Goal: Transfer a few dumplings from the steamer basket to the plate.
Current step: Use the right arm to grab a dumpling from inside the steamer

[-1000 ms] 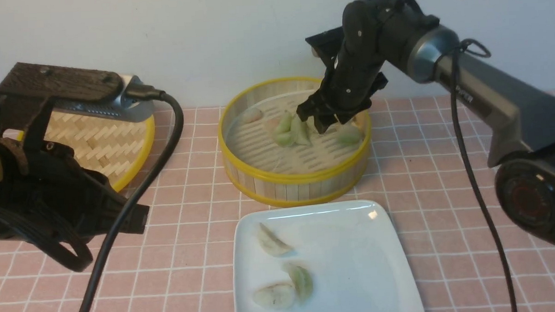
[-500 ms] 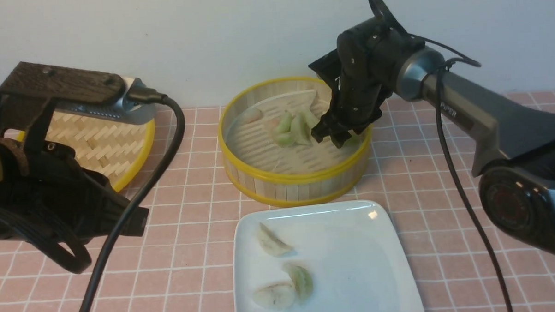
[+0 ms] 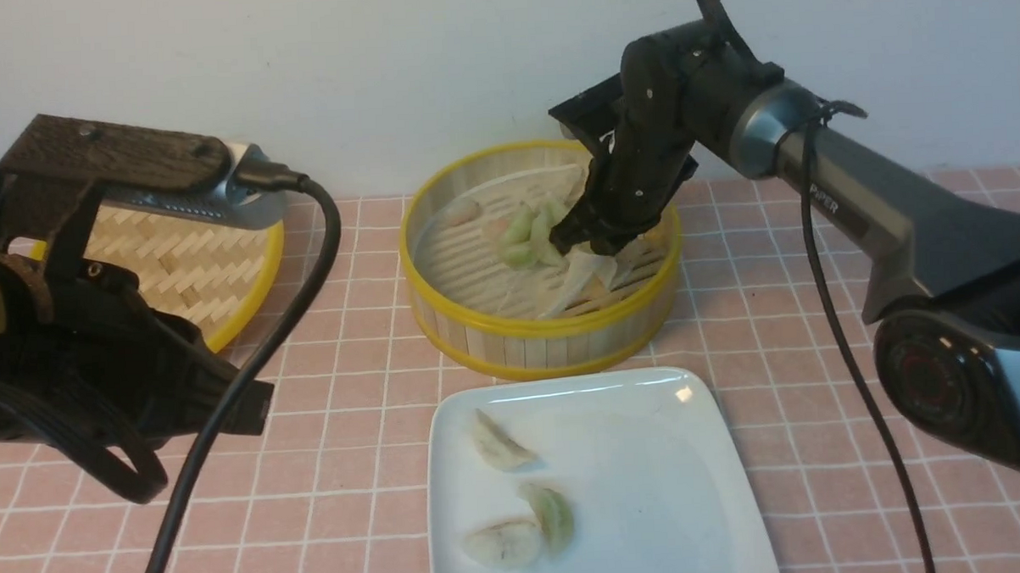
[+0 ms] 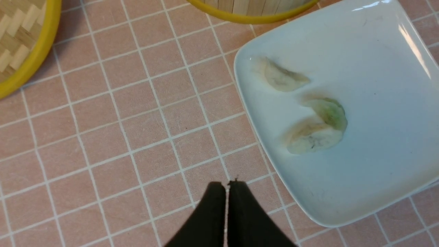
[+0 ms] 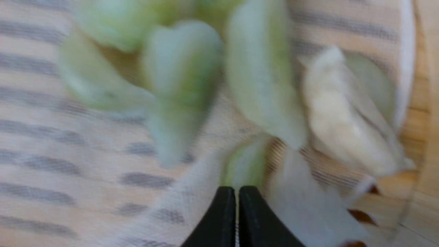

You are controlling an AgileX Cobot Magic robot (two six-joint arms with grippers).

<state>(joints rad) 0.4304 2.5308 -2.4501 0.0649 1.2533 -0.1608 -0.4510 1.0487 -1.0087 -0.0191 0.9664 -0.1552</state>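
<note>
Right wrist view was where most of it could be read. The right gripper [image 5: 236, 189] was seen with its fingers pressed together, barely a slit left between them, down inside the steamer basket [image 3: 545, 323]. Right at the fingertips a small green dumpling [image 5: 245, 164] and a fold of the thin white liner [image 5: 192, 209] were crowded in. Honestly it couldn't be told whether either one was actually pinched or just nudged. In the front view the liner [image 3: 590, 275] looked rucked up under the fingers, so it was probably snagged.

A bit beyond the tips, a cluster of bigger green dumplings [image 5: 262, 79] was lying, with a cream dumpling [image 5: 343, 123] off to one side of the fingers near the basket wall. The shot was blurry, so not much more could be made out.

Handling-wise, these were judged light, soft and squishy, with damp skins that are likely slick or tacky and easily torn. The thin crimped edge wouldn't be trusted as a hold. The fat middle, straddled by opened fingers and squeezed gently, was reckoned the safer bet, with the liner kept out of the pinch.

The left gripper [image 4: 226, 187] was shown with its fingers together too, holding nothing, over the tiled table [image 4: 137, 120]. The plate [image 4: 377, 85] sat just beside its tips, and three dumplings [image 3: 552, 514] were already on it.
</note>
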